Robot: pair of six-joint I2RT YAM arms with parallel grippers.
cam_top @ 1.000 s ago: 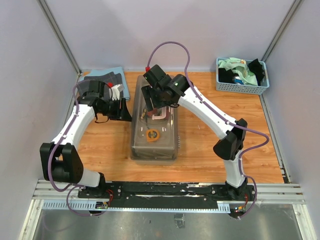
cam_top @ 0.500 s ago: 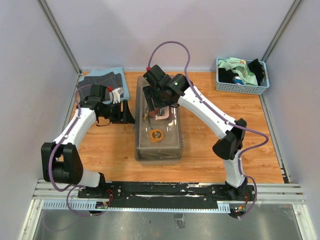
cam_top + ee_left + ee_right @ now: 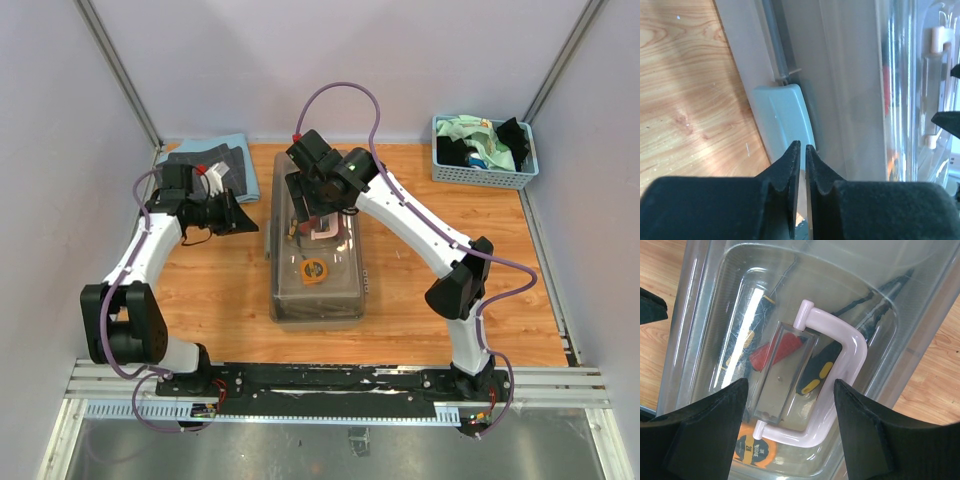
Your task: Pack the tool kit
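The tool kit's toolbox [image 3: 320, 290] lies lengthwise mid-table with its translucent lid down. Through the lid I make out an orange tape measure [image 3: 751, 456], a red-handled tool [image 3: 777, 351], black-and-yellow pliers handles [image 3: 816, 371] and a thin screwdriver [image 3: 747, 337]. My right gripper [image 3: 790, 385] hangs open over the pinkish handle [image 3: 852, 360], one finger on each side, not touching it. My left gripper [image 3: 802, 146] is shut with nothing between its jaws, its tips pointing at the pale latch [image 3: 785, 115] on the box's left side.
A blue slatted basket [image 3: 485, 152] of cloths stands at the back right corner. Folded dark cloths [image 3: 215, 160] lie at the back left, just behind my left arm. Walls close in on three sides of the wooden table [image 3: 440, 200].
The toolbox slid slightly right and turned a little. My left gripper drew back from the box's side and closed. The right gripper stayed open over the handle.
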